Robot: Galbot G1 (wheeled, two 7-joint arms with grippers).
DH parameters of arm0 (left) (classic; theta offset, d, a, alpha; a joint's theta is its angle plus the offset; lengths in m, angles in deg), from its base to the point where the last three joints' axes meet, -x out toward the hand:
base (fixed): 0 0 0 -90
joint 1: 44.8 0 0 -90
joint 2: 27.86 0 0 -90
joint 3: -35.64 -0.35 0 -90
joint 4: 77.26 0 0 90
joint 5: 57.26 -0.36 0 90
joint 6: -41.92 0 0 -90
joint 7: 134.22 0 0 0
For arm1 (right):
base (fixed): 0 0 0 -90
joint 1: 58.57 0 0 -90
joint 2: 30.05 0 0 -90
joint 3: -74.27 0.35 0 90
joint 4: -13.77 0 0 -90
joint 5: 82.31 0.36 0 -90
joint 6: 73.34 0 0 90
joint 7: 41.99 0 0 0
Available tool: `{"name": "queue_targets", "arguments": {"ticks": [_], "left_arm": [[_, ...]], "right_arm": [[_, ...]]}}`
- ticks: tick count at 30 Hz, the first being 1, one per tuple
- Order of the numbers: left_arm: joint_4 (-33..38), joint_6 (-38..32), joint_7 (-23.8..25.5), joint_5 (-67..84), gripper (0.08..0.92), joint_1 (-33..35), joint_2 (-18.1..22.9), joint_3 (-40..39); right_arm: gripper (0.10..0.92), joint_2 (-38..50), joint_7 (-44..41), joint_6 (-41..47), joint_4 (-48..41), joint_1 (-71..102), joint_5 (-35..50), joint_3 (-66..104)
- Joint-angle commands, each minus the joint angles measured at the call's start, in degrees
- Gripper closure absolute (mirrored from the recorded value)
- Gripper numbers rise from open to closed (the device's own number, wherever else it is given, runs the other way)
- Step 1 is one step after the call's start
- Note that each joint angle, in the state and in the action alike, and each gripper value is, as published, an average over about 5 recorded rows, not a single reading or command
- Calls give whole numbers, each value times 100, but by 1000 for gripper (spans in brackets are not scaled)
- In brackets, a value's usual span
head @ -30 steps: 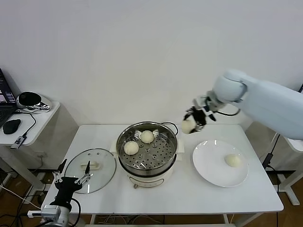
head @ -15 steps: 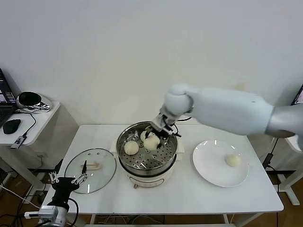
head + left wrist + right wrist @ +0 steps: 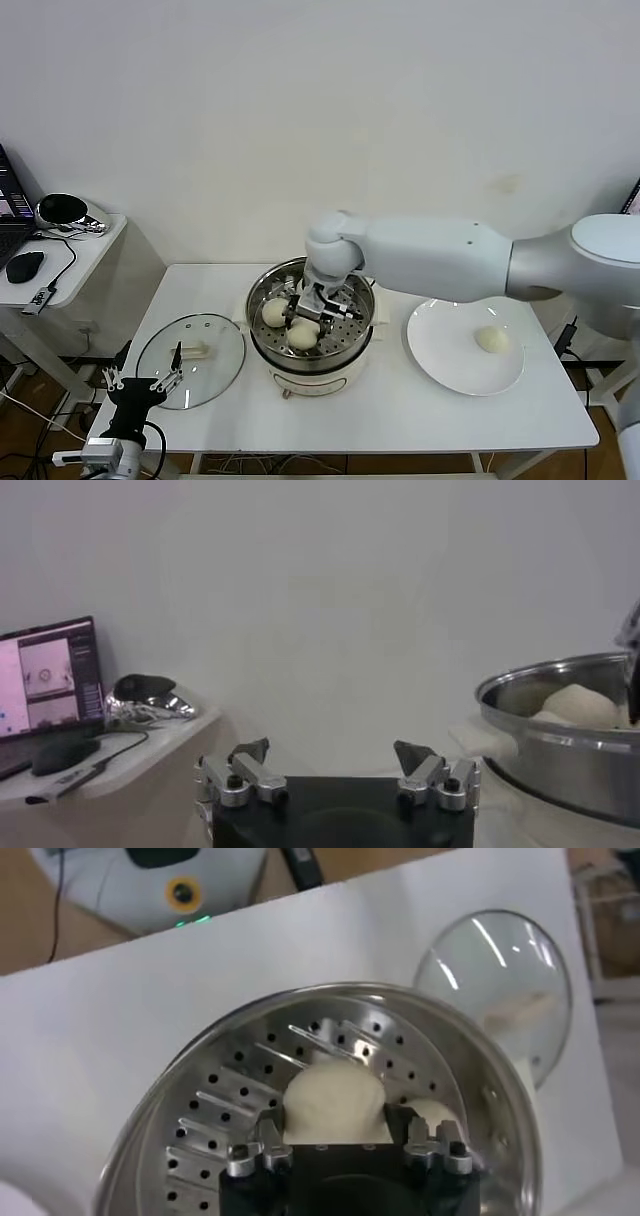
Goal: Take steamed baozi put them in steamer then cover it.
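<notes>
Three baozi sit in the steamer [image 3: 262, 345]: one [image 3: 302, 336] between the right tool [image 3: 311, 317] fingers on the perforated tray, one [image 3: 274, 312] beside it, a third mostly hidden behind the arm. Fourth baozi [image 3: 491, 340] on plate [image 3: 440, 361]. Cover [image 3: 190, 361] flat on tabletop [image 3: 400, 410], left. Left tool [image 3: 145, 385] wide open, empty, parked near cover.

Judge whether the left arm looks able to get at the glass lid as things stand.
Probably yes. The left gripper hangs open at the table's front left edge, right beside the lid, which lies flat with its handle up. The right gripper is busy over the steamer, clear of that path.
</notes>
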Motion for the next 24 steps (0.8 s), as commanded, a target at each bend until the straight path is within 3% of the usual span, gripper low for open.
{"name": "queue_targets", "arguments": {"ticks": [1,8,11,16,20,24], "left_arm": [[-7,-19,-2,-1,177,18,22,1],[29,-19,-4,2,177,40,1,29],[42,-12,-5,5,177,38,-14,32],[26,-12,-5,8,177,18,-30,10],[1,-14,-4,1,177,-11,-70,-57],[2,-5,-1,-7,177,-55,-123,-145]], "right_arm": [[397,-144,-71,-303,20,44,-416,-66],[237,209,-170,-175,195,-310,-16,176],[208,580,-389,177,427,-618,409,375],[203,1536,-809,1412,778,-1129,769,444],[203,2393,-546,2823,1042,-1335,986,225],[203,3303,-308,3493,1229,-1222,972,208]]}}
